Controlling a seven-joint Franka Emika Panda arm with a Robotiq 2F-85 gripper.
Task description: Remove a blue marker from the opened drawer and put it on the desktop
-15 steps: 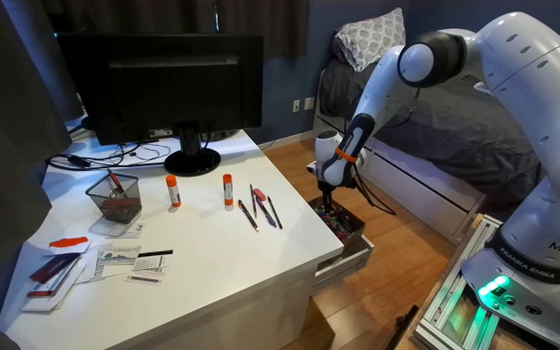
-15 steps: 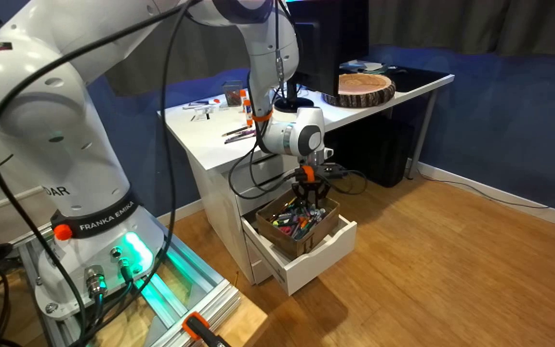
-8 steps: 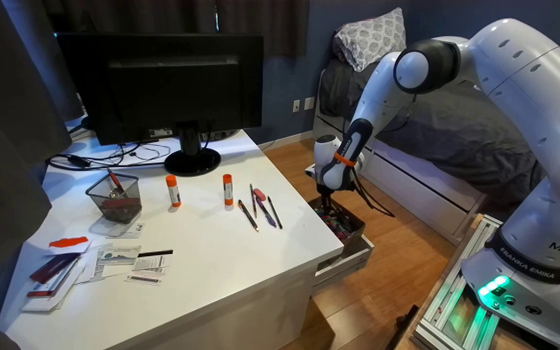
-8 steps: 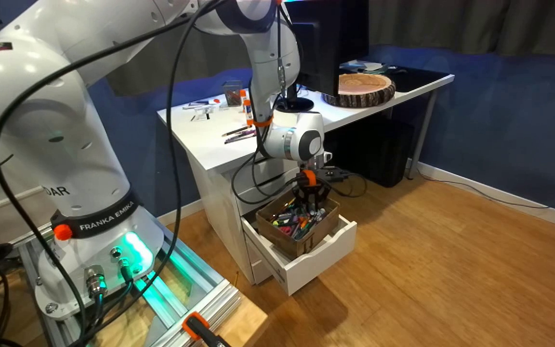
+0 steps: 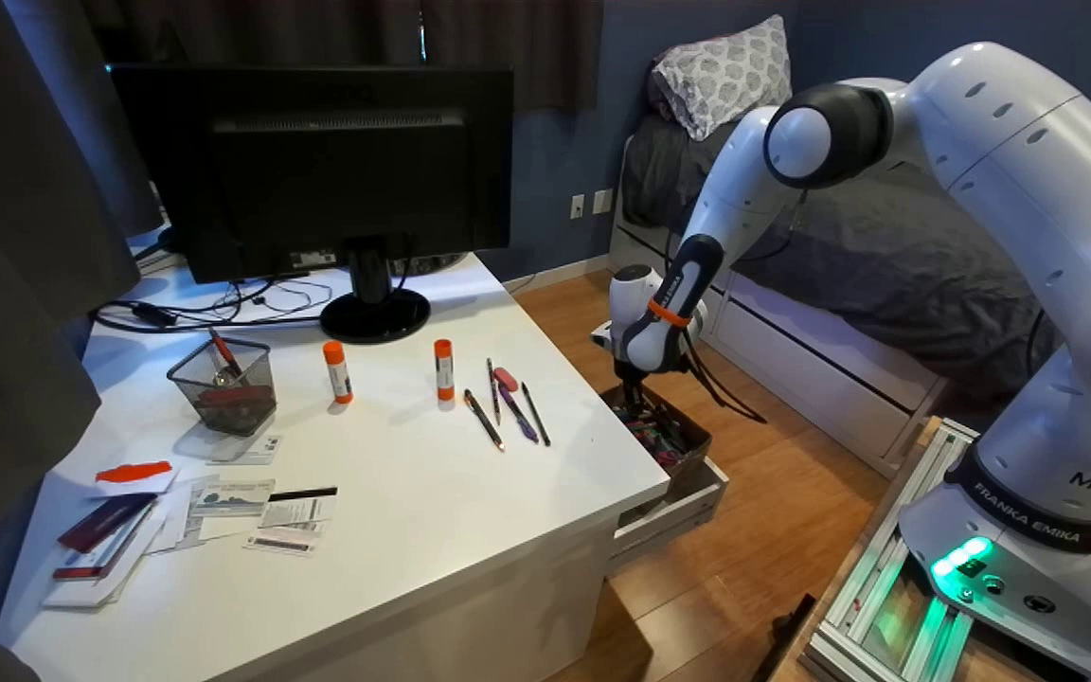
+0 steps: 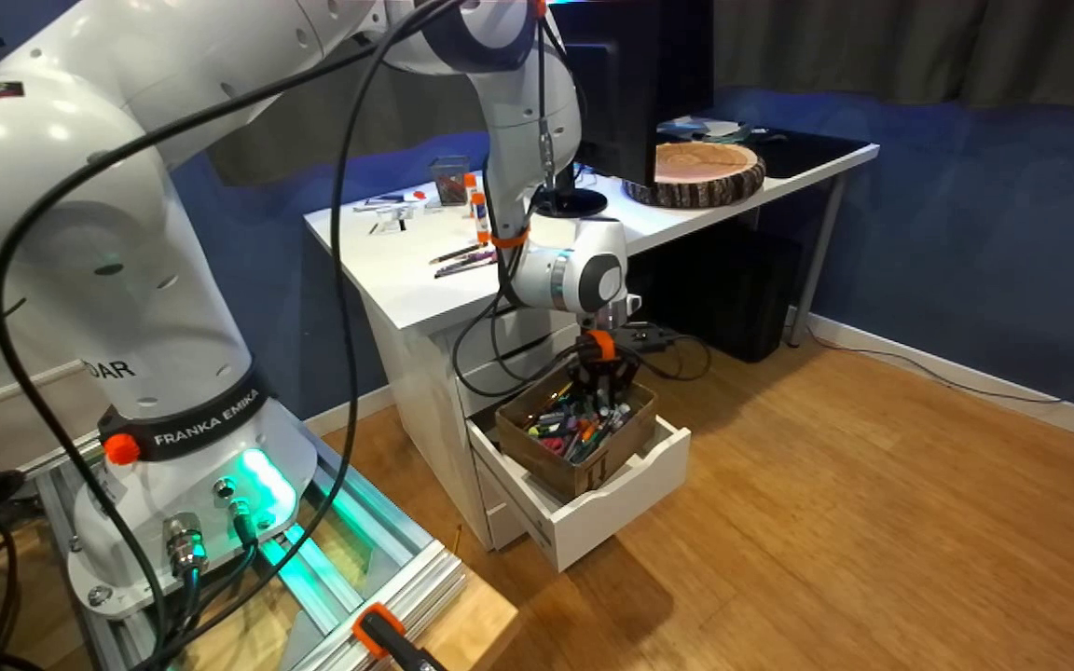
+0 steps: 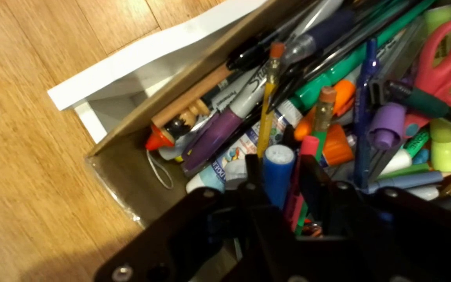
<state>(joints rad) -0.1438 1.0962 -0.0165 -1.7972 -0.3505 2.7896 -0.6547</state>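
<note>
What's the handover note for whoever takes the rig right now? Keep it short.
Black two-finger pincer: down in the brown cardboard box; whether it grips anything can't be told.
Things: blue cylindrical marker shows between the fingers in the wrist view, a slim pink-red stick right beside it; the box sits in the white open drawer.
Done: drawer open, pincer at the marker.
Left to do: confirm the grip, ideally without the stick; lift the marker out; set it on the white desktop.
</note>
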